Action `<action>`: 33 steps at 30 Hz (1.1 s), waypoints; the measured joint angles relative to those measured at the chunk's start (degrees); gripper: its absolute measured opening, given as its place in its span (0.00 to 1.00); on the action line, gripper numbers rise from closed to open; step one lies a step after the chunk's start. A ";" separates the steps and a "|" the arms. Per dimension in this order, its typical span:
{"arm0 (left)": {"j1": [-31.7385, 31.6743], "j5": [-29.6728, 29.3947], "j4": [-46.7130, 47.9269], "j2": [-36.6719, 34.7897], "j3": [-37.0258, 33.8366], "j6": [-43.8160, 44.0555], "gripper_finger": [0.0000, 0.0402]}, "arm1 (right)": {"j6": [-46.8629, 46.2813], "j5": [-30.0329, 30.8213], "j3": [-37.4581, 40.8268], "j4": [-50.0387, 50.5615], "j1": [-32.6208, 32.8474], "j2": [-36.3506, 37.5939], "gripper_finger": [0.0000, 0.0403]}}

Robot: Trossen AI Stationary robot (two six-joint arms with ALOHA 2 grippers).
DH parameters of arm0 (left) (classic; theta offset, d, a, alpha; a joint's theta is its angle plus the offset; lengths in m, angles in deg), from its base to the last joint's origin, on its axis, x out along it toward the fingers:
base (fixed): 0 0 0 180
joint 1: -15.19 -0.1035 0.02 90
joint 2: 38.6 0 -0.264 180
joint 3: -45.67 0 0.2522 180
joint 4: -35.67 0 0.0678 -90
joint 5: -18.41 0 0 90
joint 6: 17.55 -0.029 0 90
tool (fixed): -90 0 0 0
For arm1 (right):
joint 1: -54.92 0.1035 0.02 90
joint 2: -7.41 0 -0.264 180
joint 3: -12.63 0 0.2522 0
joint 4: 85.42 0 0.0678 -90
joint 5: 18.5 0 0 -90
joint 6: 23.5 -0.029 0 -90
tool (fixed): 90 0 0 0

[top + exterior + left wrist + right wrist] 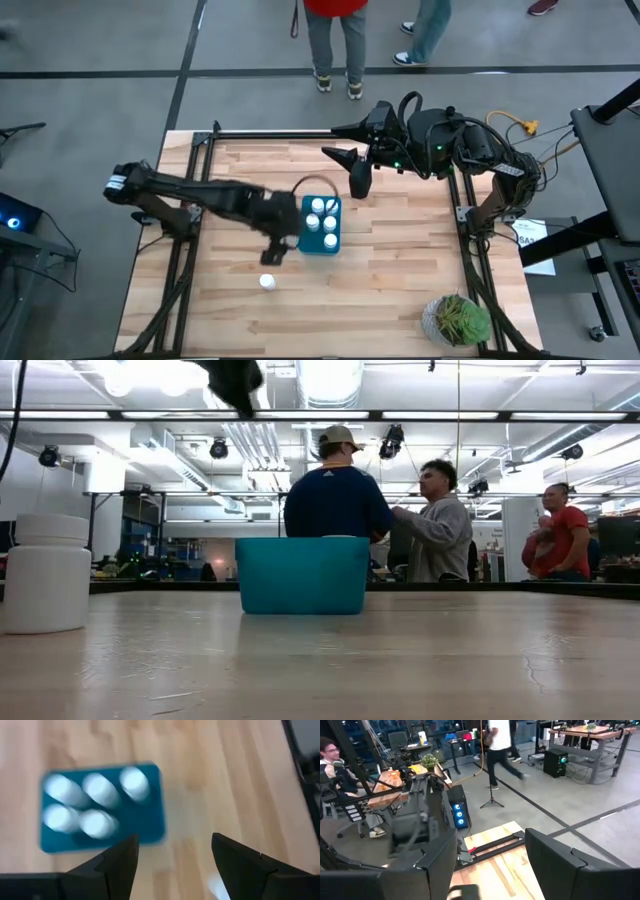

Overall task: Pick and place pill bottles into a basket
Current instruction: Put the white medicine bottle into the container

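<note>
The teal basket (320, 224) stands mid-table and holds several white pill bottles (323, 215); it also shows in the low view (303, 573) and the left wrist view (150, 815). One white bottle (267, 282) stands upright on the table nearer the near edge, large at the left of the low view (46, 572). My left gripper (273, 250) is open and empty, raised above the table just left of the basket (172, 855). My right gripper (356, 170) is open and empty, raised near the far edge (490, 855).
A green potted plant (458, 320) stands at the near right corner. A thin dark cable loop (310, 182) on my left arm arches over the basket's far edge. People stand beyond the table's far edge (380, 510). Bare wood lies right of the basket and along the near edge.
</note>
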 joint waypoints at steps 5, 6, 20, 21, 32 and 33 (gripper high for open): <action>6.22 0.04 3.21 -0.70 -2.29 3.90 0.58 | -0.64 0.00 0.00 0.01 0.00 0.00 0.56; 7.31 0.04 2.95 -0.70 -2.77 4.75 0.58 | -0.77 -0.02 0.00 0.01 0.00 0.00 0.56; 16.56 0.00 2.87 -0.69 -8.96 14.80 0.58 | -2.34 -0.11 0.00 -0.02 0.02 0.00 0.56; 16.94 -0.02 2.57 -0.70 -9.70 15.44 0.58 | -2.36 -0.11 0.00 -0.02 0.02 0.00 0.56; 18.56 -0.52 -2.69 -0.51 -16.77 19.30 0.58 | -2.99 -0.09 0.00 -0.15 0.02 0.00 0.56; 18.56 -0.52 -3.24 -0.51 -17.26 19.33 0.58 | -2.99 -0.09 0.00 -0.15 0.03 0.00 0.56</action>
